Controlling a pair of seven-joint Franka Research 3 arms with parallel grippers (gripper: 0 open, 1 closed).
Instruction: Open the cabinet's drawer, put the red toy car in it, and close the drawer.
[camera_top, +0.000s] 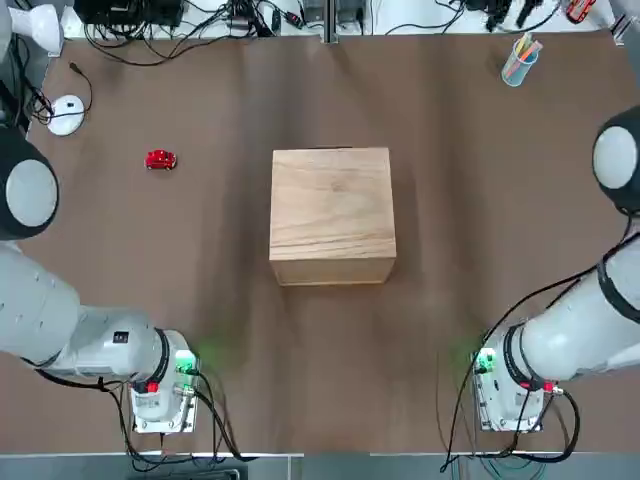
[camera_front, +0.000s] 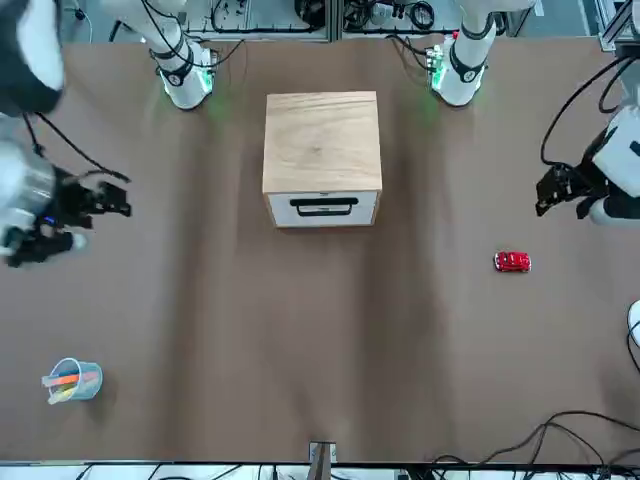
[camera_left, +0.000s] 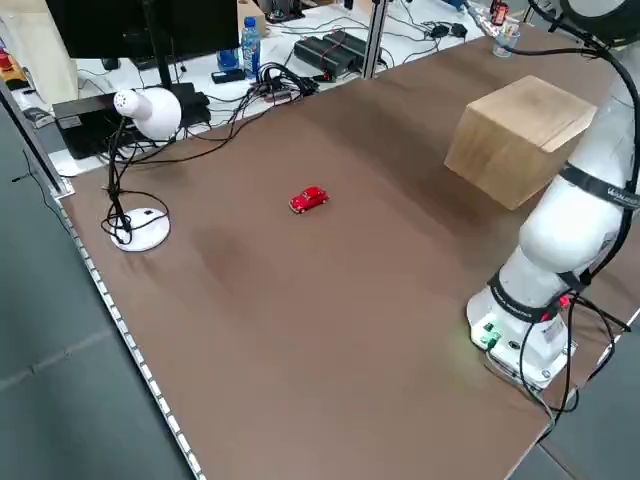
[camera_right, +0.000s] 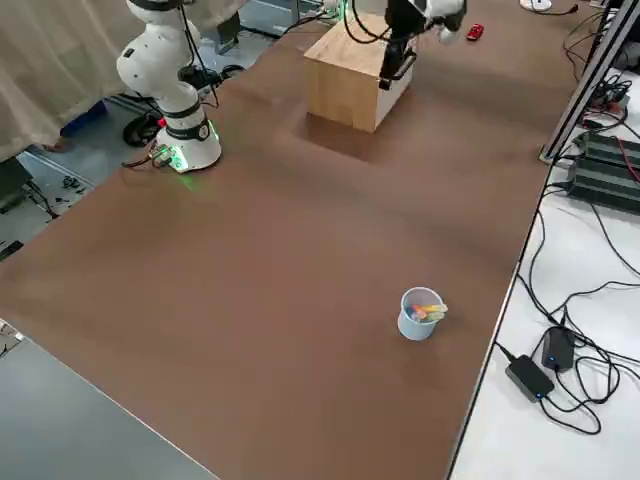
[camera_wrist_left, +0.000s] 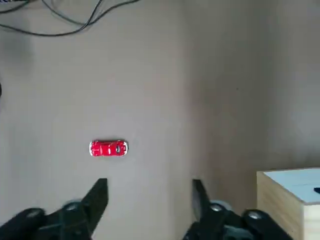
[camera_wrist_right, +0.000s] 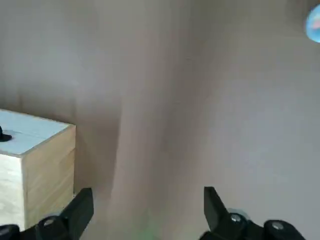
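Robotics lab — two arms (camera_top: 110, 330) (camera_top: 570, 345) bolted at the brown tabletop's (camera_top: 230, 380) near edge, loose cabling (camera_top: 150, 55) and a monitor (camera_left: 125, 25) past its far edge.

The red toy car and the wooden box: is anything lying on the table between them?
Nothing; the overhead view shows bare tabletop between the red toy car and the wooden box.

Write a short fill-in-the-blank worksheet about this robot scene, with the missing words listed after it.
The toy car is coloured ____. The drawer of the wooden cabinet is ____. The lidless cup holding pens stands on the robot's ____ side of the table. The left gripper is ____.

Missing words: red; closed; right; open
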